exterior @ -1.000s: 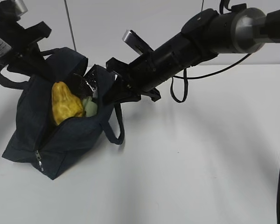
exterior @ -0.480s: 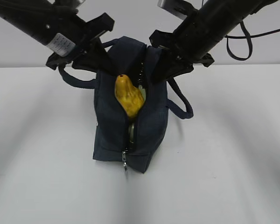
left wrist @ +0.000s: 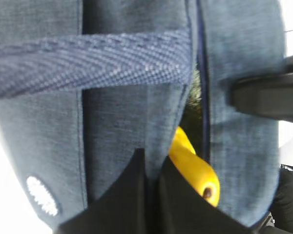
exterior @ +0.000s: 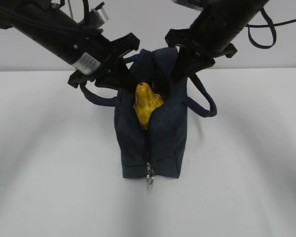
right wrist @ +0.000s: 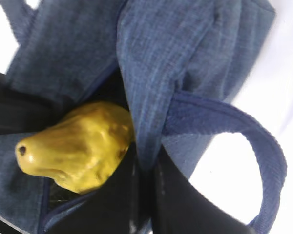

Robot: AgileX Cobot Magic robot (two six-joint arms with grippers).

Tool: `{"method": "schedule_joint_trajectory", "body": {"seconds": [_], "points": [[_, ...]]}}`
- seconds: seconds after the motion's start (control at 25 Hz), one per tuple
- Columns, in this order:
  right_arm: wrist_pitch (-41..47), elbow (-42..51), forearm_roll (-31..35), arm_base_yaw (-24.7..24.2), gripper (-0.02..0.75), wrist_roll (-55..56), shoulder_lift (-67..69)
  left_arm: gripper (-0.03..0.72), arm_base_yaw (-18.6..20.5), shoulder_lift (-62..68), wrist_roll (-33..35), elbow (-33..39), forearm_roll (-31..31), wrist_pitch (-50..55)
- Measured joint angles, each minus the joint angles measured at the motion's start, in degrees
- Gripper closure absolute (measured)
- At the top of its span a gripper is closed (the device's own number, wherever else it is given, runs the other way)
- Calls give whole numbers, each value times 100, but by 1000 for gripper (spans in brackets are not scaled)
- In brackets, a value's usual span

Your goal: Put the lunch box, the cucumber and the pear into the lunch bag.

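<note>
Since a moment ago the lunch bag [exterior: 150, 133] slid right to mid-frame on the tabletop [exterior: 246, 163], both tools, left [exterior: 119, 78] and right [exterior: 183, 63], pinched shut on its rim, pear [exterior: 146, 102] poking out, so packing looks nearly done.

Three views on one lunch bag [exterior: 150, 133]

We face it slanting down; both wrist cameras sit close at ten and two o'clock, sharing the pear [right wrist: 78, 146].

A lab-like setup: bare white table [exterior: 246, 163], plain white wall [exterior: 148, 24].
</note>
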Motion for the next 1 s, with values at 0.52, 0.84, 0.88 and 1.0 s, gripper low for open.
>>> {"method": "schedule_joint_trajectory", "body": {"seconds": [0.52, 0.84, 0.88, 1.0], "points": [[-86, -127, 74, 0, 661, 49, 399, 683, -11, 7, 0, -5, 445, -54], [-142, -127, 175, 0, 285, 49, 399, 367, -11, 7, 0, -5, 627, -34], [-142, -127, 175, 0, 279, 49, 386, 339, -11, 7, 0, -5, 631, -20], [-120, -127, 158, 0, 273, 49, 217, 313, -11, 7, 0, -5, 631, 15]]}}
